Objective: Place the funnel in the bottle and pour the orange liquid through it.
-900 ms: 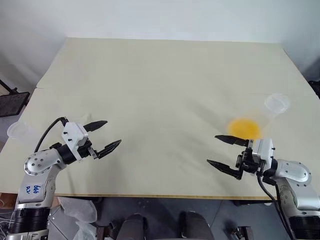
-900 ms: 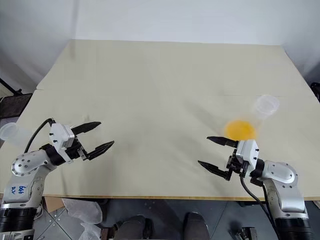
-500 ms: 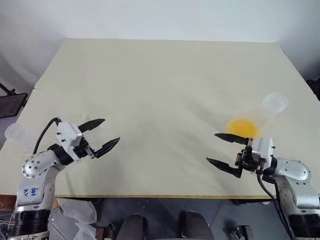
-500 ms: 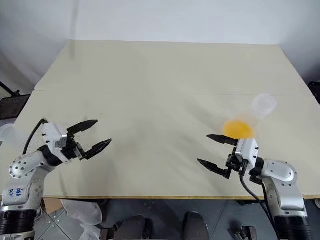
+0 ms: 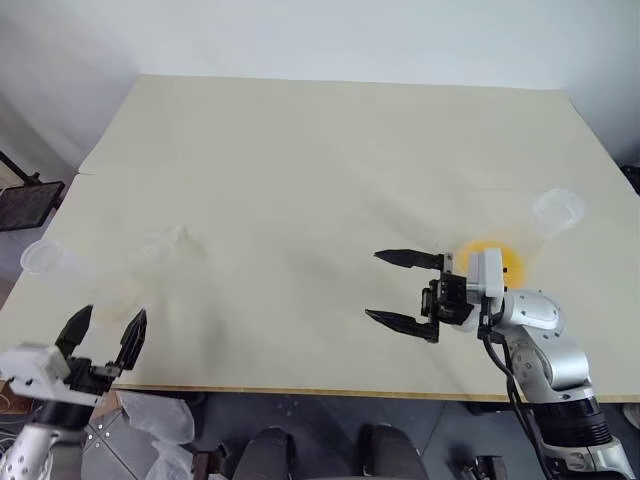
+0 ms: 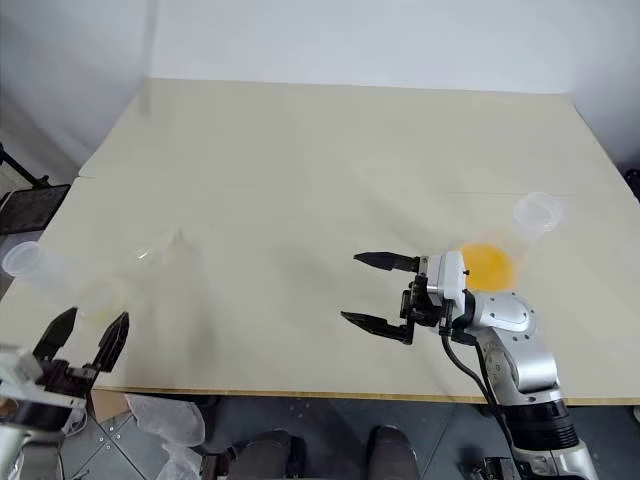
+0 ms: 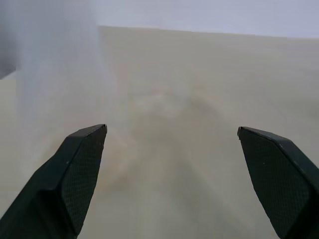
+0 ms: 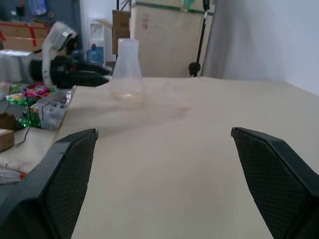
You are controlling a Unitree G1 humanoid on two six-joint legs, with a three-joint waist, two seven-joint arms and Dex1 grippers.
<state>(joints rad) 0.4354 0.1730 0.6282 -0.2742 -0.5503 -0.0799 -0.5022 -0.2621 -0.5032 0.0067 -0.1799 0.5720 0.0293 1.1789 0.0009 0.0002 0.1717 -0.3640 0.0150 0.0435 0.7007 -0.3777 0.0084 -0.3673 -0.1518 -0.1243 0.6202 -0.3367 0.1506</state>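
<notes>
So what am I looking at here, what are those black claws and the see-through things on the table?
These are a robot's two arms. The two wide pictures come from cameras on its head, looking down at a pale table. The two close pictures come from cameras on its wrists, looking out between the black fingers. The left gripper and the right gripper are both open and hold nothing. On the table's right side stands a clear flask with orange liquid in its base. On the left stands an empty clear bottle, and beside it lies a small clear funnel, hard to make out.
</notes>
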